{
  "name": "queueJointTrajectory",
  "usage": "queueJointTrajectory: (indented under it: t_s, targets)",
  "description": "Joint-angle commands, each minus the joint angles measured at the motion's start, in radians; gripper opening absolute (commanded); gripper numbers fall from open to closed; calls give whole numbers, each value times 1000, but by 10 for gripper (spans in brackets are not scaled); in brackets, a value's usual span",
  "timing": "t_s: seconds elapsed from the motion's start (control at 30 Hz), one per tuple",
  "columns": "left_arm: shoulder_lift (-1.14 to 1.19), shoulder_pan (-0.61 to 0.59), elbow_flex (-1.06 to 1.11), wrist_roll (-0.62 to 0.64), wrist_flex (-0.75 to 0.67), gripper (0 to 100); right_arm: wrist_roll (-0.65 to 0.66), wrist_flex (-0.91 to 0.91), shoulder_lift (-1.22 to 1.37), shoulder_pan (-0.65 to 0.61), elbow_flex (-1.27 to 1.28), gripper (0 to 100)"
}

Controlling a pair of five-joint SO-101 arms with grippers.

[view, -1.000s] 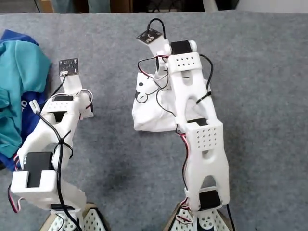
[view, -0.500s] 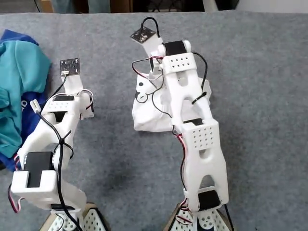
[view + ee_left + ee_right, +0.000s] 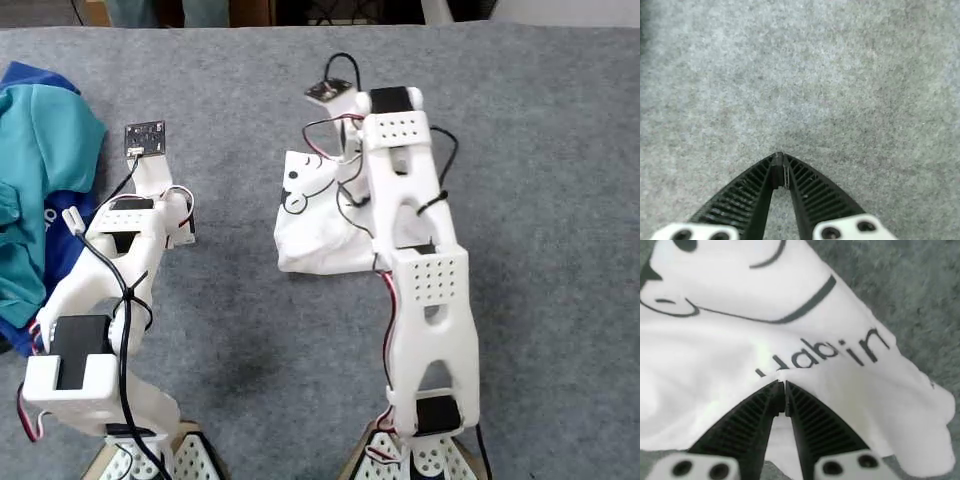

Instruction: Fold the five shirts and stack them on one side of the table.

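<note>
Now the right gripper [image 3: 780, 385] was shut on nothing, moving over the white shirt [image 3: 310, 225] near the middle of the desk [image 3: 550, 150]. The left gripper [image 3: 779, 157] was closed on nothing. The other shirts [image 3: 40, 160] lay at the left edge.

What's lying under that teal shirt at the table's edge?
A blue shirt peeks out from under the teal shirt; whatever else lies beneath is covered.
</note>
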Motion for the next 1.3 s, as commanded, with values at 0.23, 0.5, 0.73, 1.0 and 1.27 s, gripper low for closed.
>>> queueJointTrajectory:
  t_s: [0.23, 0.5, 0.73, 1.0, 1.27]
  targets:
    - [-48, 7, 2, -14, -11, 32, 11, 18, -321, 80, 314, 15]
    - [-48, 7, 2, -14, -11, 32, 11, -72, -504, 209, 719, 15]
    - [-48, 7, 1, -14, -15, 32, 14, -176, -673, 313, 1013, 15]
    - [-60, 65, -58, -14, 54, 30, 38, -203, -909, 348, 1093, 15]
    - [-41, 286, -509, -6, 333, 30, -80, -241, -932, 209, 992, 15]
